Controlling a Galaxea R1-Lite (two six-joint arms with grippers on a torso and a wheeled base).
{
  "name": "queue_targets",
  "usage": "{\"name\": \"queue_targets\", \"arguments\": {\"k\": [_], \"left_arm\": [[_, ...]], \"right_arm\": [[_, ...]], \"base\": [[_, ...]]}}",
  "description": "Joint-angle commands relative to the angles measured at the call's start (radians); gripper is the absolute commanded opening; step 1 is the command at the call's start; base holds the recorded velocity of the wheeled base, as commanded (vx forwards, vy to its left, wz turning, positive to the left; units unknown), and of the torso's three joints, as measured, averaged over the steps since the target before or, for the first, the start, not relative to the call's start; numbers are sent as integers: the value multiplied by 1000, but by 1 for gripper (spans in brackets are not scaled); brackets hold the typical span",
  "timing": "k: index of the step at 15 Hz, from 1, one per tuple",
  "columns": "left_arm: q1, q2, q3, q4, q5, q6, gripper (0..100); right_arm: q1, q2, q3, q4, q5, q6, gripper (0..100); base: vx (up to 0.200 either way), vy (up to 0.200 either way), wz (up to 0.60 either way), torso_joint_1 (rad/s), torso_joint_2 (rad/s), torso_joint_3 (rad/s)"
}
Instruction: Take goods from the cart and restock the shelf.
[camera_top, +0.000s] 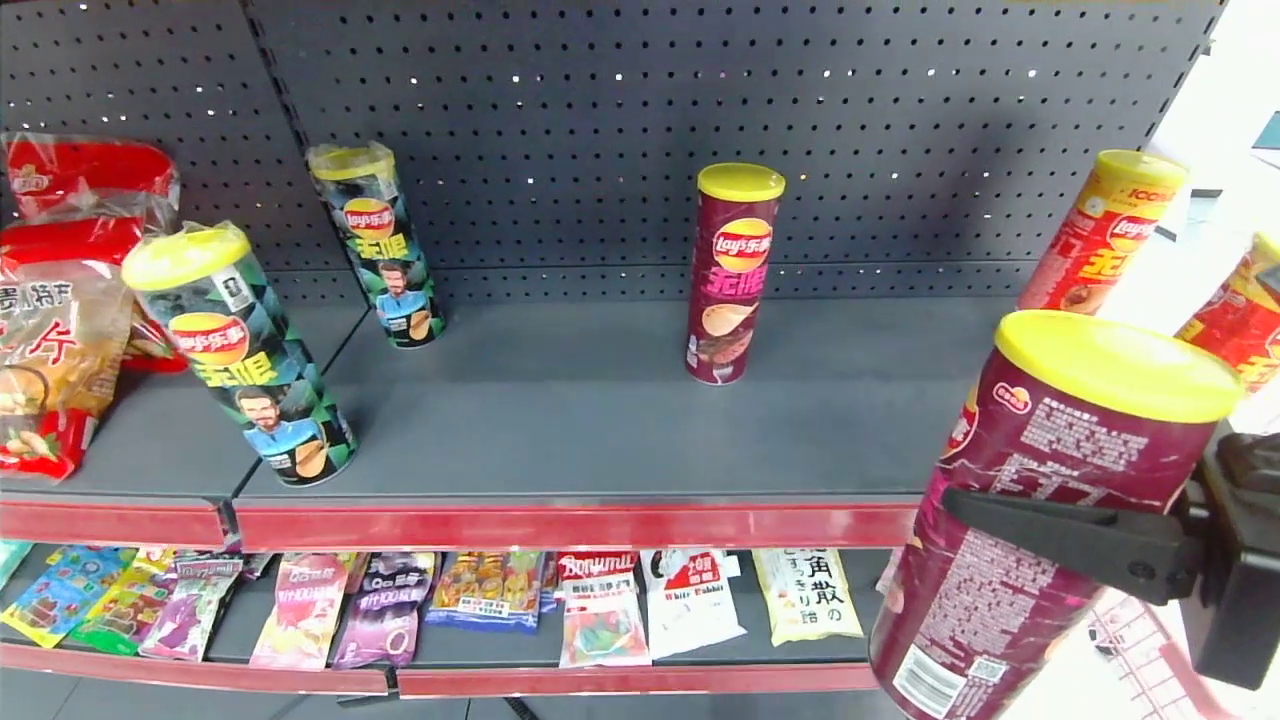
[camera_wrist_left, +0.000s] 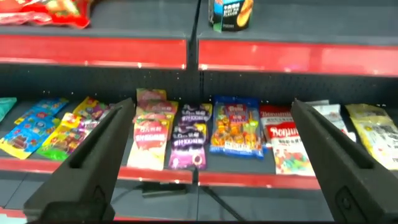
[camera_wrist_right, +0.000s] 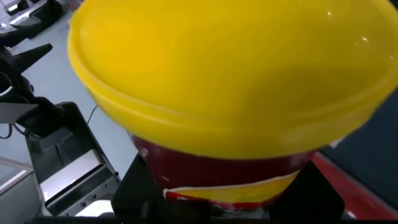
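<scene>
1. Right gripper (camera_top: 1060, 535) is clamped round 1 maroon can (camera_top: 1060, 440) w/ yellow lid. Can is slightly tilted, in the air in front of the top shelf (camera_top: 600, 430) at its right end, not on it.
2. Right wrist view: same can's lid (camera_wrist_right: 230, 74) close up, black fingers (camera_wrist_right: 140, 193) on both sides of the body.
3. Left gripper (camera_wrist_left: 211, 124): fingers spread wide, nothing between them. It faces the lower shelf (camera_wrist_left: 249, 180).
4. Cans standing on top shelf, 3 total:
   - front green can (camera_top: 240, 360), near the front edge, left side
   - back green can (camera_top: 380, 245), by the pegboard (camera_top: 600, 120)
   - mid maroon can (camera_top: 730, 275), mid-shelf, well apart from the gripped one
5. Red cans, 2: one (camera_top: 1105, 230) at the far right end, another (camera_top: 1235, 320) at the pic edge. Can't tell what they stand on.
6. Snack bags (camera_top: 70, 300) piled at the top shelf's left end, approx 3, overlapping.
7. Candy bags (camera_top: 490, 590) lie flat in a row on the lower shelf, approx 9.
</scene>
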Motion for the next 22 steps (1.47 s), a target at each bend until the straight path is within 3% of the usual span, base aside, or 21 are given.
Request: {"name": "queue_targets", "arguments": {"k": [1,3,15,16,17,18,19,20,21,22], "left_arm": [[0,1,0,0,0,0,100],[0,1,0,0,0,0,100],[-6,32,0,0,-1,3,100],[-9,33,0,-2,-12,18,100],[-7,22,-6,-6,-61,66,100],[-14,85,-143,-3,-136,61,100],[-26,292,-339,0,-170,12,100],[-33,441,-511,-2,-196,-71,100],[-44,489,-560,0,-227,-83,100],[-84,553,-566,-5,-369,-59,100]], "right_arm": [[0,7,-1,0,1,-1,0],[0,13,-1,0,1,-1,0],[13,14,-33,-1,-13,-48,0],[16,11,-31,0,-13,-50,0],[19,10,-33,0,-11,-53,0],[28,10,-40,0,-11,-54,0],[33,11,-50,0,-10,-54,0],[34,17,-53,0,-8,-56,0],[36,19,-53,0,-8,-56,0],[42,30,-71,0,-13,-56,0]], "base": [[200,0,0,22,2,2],[200,0,0,19,2,0],[0,0,0,0,0,0],[0,0,0,0,0,0],[0,0,0,0,0,0],[0,0,0,0,0,0],[0,0,0,0,0,0],[0,0,0,0,0,0],[0,0,0,0,0,0],[0,0,0,0,0,0]]}}
